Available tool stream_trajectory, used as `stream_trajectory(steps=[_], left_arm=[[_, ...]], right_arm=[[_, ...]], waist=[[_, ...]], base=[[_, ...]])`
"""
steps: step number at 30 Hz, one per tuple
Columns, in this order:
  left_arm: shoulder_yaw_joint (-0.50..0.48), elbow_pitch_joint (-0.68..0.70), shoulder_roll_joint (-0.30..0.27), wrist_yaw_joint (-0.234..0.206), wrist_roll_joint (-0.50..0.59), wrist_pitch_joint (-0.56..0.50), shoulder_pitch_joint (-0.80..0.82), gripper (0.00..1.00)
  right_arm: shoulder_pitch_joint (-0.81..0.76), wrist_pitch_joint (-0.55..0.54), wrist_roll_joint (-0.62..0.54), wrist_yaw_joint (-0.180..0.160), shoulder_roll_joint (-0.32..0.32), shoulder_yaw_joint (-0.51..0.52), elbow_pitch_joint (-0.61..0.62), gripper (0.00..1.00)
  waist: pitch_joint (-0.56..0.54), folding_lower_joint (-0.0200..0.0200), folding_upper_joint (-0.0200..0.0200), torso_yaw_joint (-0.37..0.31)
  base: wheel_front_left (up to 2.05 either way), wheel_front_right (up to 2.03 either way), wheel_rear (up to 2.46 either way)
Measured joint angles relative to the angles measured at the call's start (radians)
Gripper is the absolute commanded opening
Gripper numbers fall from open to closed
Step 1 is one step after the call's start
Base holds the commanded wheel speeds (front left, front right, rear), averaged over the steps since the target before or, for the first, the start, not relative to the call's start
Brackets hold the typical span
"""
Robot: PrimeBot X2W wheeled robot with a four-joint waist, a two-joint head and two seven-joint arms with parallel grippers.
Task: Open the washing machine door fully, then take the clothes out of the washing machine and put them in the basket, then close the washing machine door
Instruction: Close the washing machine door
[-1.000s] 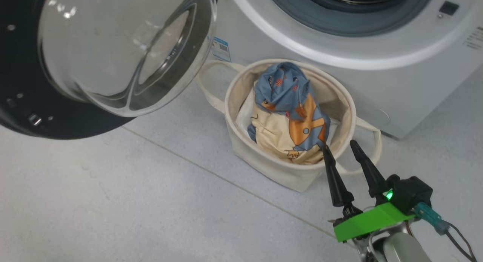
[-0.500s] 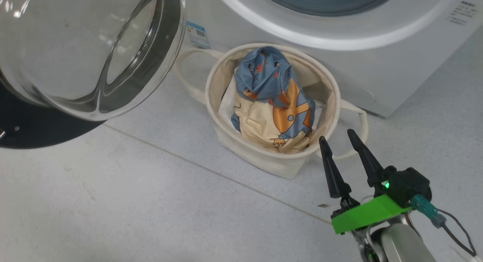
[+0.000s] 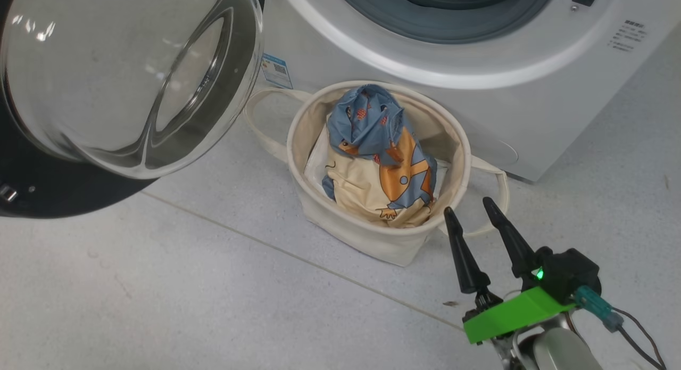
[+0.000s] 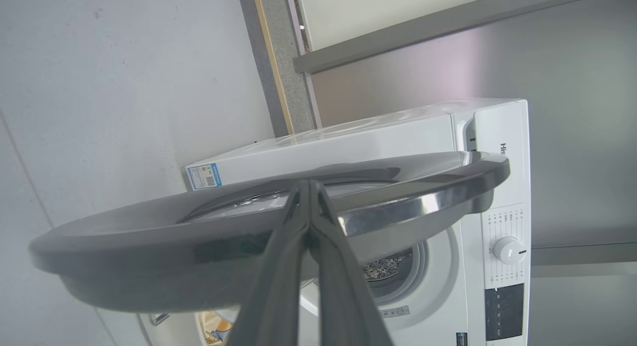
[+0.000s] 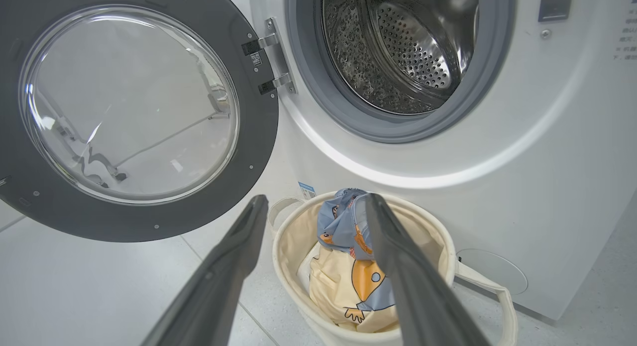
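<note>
The washing machine door (image 3: 122, 77) hangs open at the upper left, and the right wrist view shows it swung wide on its hinges (image 5: 124, 112). The washing machine (image 3: 425, 61) stands behind, its steel drum (image 5: 398, 52) bare inside. The basket (image 3: 298, 130) sits on the floor against the machine's front with the blue and cream clothes (image 3: 383, 151) heaped in it. My right gripper (image 3: 468, 206) is open just in front of the basket's near rim, holding nothing. My left gripper (image 4: 304, 184) is shut, its tips at the door's dark rim (image 4: 423, 201), which is seen edge-on.
A plain white sheet (image 3: 318, 157) lies under the clothes in the basket. Pale grey floor tiles (image 3: 186, 285) stretch in front of the basket and under the door. The basket's loop handles (image 3: 500, 199) stick out to both sides.
The head camera has shifted, so the whole picture has moved. My right gripper has drawn back a little from the basket's rim, still open. The clothes lie as before.
</note>
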State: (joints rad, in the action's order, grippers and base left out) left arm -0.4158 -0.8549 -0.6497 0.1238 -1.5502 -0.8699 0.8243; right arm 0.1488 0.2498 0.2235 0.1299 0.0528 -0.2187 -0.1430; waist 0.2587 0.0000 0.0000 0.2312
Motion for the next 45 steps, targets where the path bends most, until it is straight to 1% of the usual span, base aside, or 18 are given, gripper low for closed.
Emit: stream_trajectory(steps=[11,14,19,25,30,32,39,45], left_arm=[[0.08,0.111,0.035,0.0,0.014,-0.103,-0.024,0.0],[0.09,0.196,0.038,0.0,0.014,-0.139,-0.073,0.0],[0.09,0.376,0.064,0.0,-0.005,-0.188,-0.197,0.0],[0.125,0.59,0.125,0.0,-0.011,-0.23,-0.351,0.0],[0.177,0.76,0.171,-0.002,-0.011,-0.248,-0.435,0.0],[0.194,0.818,0.185,-0.012,-0.008,-0.254,-0.463,0.0],[0.243,0.958,0.214,-0.036,0.017,-0.255,-0.517,0.0],[0.27,1.02,0.23,-0.037,0.052,-0.246,-0.516,0.0]], right_arm=[[0.009,0.0,0.033,0.0,0.0,0.005,0.003,1.0],[0.01,0.0,0.048,0.0,0.0,0.006,0.007,1.0],[0.01,0.0,0.069,0.0,0.0,0.016,0.009,1.0],[0.01,0.0,0.081,0.0,0.0,0.031,0.011,1.0],[0.01,0.0,0.094,0.0,0.0,0.037,0.018,1.0],[0.01,0.0,0.101,0.0,0.0,0.037,0.019,1.0],[0.01,0.0,0.123,0.0,0.0,0.045,0.024,1.0],[0.029,0.0,0.15,0.0,0.0,0.051,0.036,1.0]], waist=[[0.003,0.0,0.0,0.001],[0.0,0.0,0.0,-0.009],[-0.012,0.0,0.0,-0.023],[-0.029,0.0,0.0,-0.031],[-0.035,0.0,0.0,-0.045],[-0.035,0.0,0.0,-0.054],[-0.03,0.0,0.0,-0.102],[-0.01,0.0,0.0,-0.158]], base=[[0.0,0.0,0.0],[0.0,0.0,0.0],[0.0,0.0,0.0],[0.0,0.0,0.0],[0.0,0.0,0.0],[0.0,0.0,0.0],[0.0,0.0,0.0],[0.0,0.0,0.0]])
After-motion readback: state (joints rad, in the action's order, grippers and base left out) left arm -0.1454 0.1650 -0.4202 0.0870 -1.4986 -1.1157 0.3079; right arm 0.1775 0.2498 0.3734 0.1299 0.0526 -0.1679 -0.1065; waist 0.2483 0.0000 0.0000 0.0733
